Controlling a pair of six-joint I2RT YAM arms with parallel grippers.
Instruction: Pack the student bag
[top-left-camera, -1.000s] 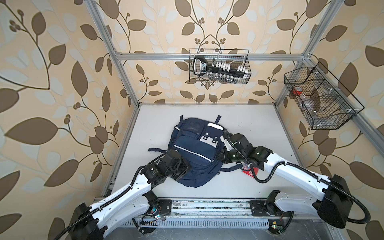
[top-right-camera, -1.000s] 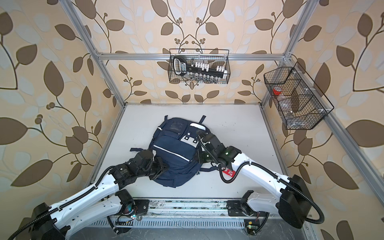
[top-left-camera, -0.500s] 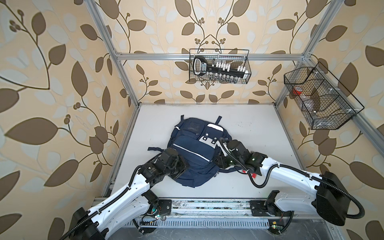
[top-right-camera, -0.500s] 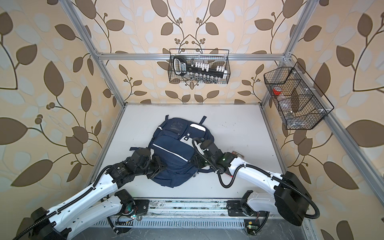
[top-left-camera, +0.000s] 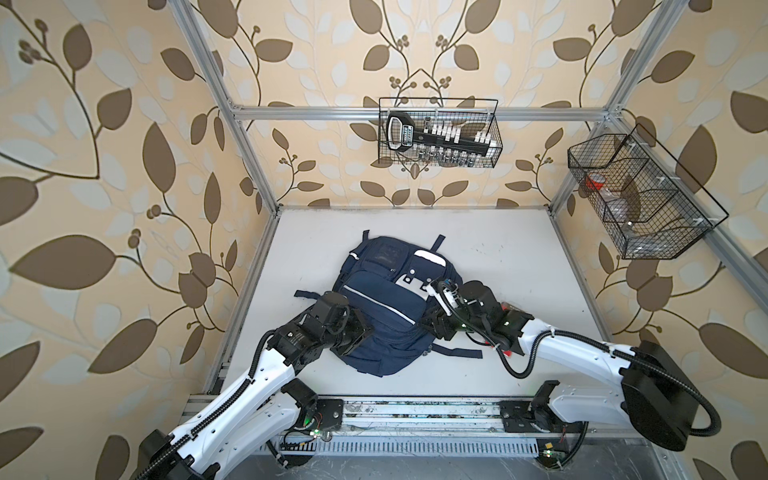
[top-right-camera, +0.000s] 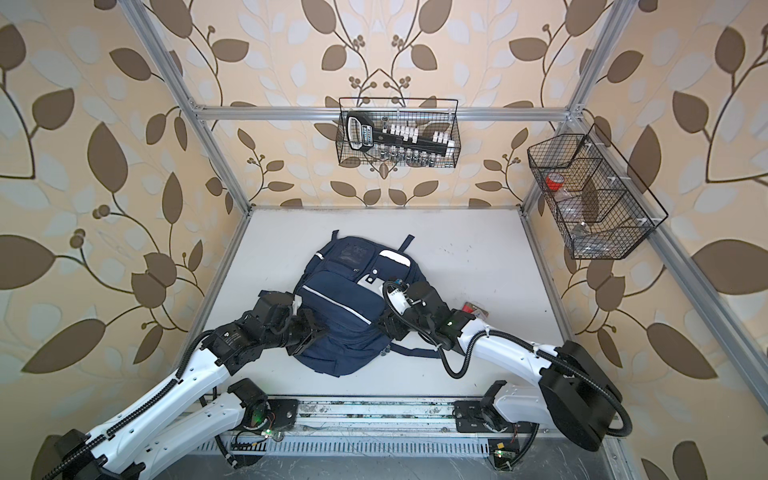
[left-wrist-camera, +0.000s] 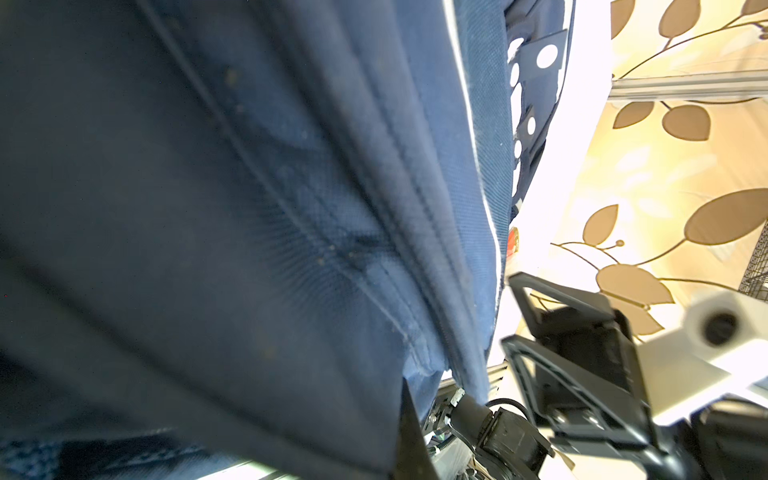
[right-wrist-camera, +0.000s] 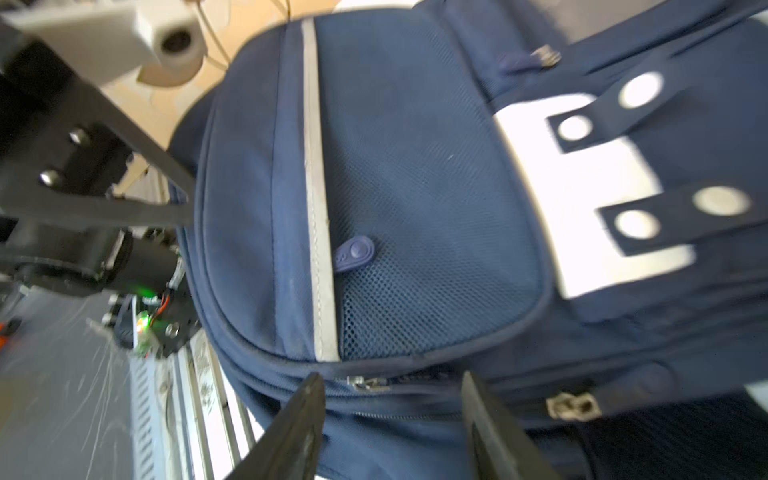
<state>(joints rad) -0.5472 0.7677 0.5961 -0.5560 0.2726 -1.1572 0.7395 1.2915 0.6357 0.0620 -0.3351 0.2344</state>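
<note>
The student bag (top-left-camera: 386, 307) lies front-up near the middle of the white table (top-left-camera: 519, 257), its carry-loop end toward 6 o'clock and its base toward 12 o'clock; loose straps trail out at 9 o'clock and 5 o'clock. The left gripper (top-left-camera: 365, 332) is at the bag's 8 o'clock edge, jaws clenched; in the right wrist view its black fingers (right-wrist-camera: 166, 195) converge on the rim of the front pocket, pinching the fabric there. The left wrist view is filled by navy cloth and seams at close range. The right gripper (right-wrist-camera: 390, 376) sits against the bag's 4 o'clock side, released, its two fingers standing apart with nothing between them but the bag's side; a metal zipper pull (right-wrist-camera: 368, 384) lies in that gap, just inside one fingertip, not gripped. Above it run the grey reflective stripe (right-wrist-camera: 318, 208) and the white patch (right-wrist-camera: 582, 195) crossed by two studded navy tabs. A small red item (top-right-camera: 473, 308) lies on the table at 3 o'clock from the bag, partly hidden by the right arm; what it is I cannot tell. One wire basket (top-left-camera: 438, 137) hangs on the wall at 12 o'clock; another basket (top-left-camera: 640, 199) hangs at 2 o'clock.
</note>
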